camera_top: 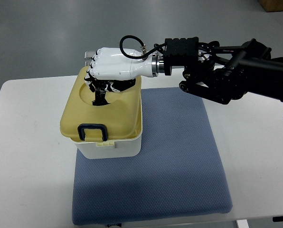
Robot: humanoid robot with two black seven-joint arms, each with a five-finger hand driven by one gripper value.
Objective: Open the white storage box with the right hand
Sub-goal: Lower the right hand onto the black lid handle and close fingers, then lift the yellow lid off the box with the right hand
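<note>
A white storage box (109,148) with a cream lid (120,114) stands on the left part of a blue mat (179,161). A black latch handle (92,131) sits at the lid's near edge. My right hand (101,88), white with dark fingers, reaches in from the right over the far part of the lid. Its fingers are curled down into the round recess in the lid's top and grip the lid there. The lid rests on the box, its near edge overhanging slightly. The fingertips are partly hidden by the hand's back.
The mat lies on a white table (27,142). The black forearm (236,71) crosses above the mat's far right corner. Grey floor lies beyond the table's far edge.
</note>
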